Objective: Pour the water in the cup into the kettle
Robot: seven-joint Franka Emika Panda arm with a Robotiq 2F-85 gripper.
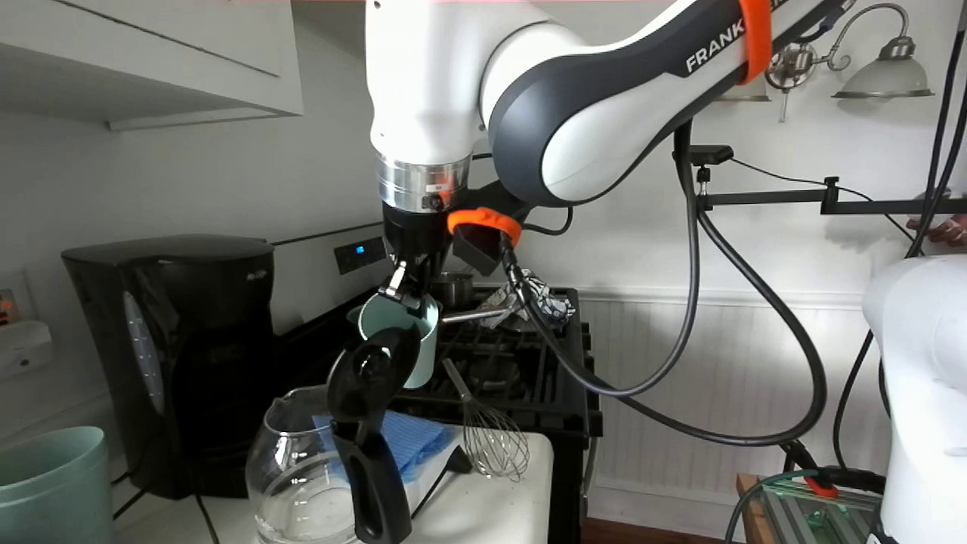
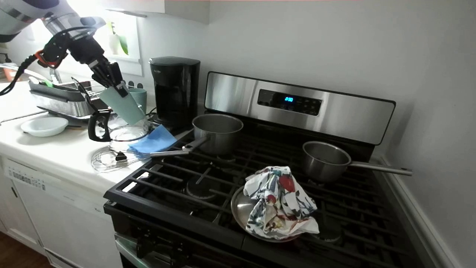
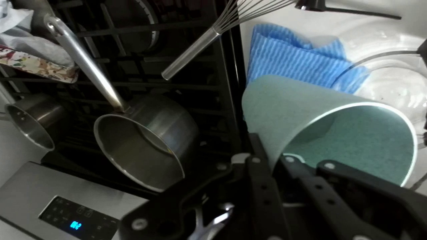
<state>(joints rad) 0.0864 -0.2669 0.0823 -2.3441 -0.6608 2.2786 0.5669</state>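
Note:
The pale teal-green cup (image 1: 425,355) is tilted and held in the air; it also shows in an exterior view (image 2: 121,106) and the wrist view (image 3: 283,100). My gripper (image 1: 402,293) is shut on the cup's wall at the rim, one finger inside and one outside, seen in the wrist view (image 3: 271,156). I cannot tell how much water is inside. The mouth faces the clear glass carafe (image 1: 291,468), which has a black handle and raised black lid (image 1: 370,366). The carafe stands on the counter beside and below the cup. No separate black kettle shows.
A black coffee maker (image 2: 174,89) and another teal container (image 1: 53,487) stand behind the carafe. A blue cloth (image 3: 297,60) and a whisk (image 1: 491,438) lie near it. A saucepan (image 2: 217,130) stands on the stove. A white bowl (image 2: 44,126) is on the counter.

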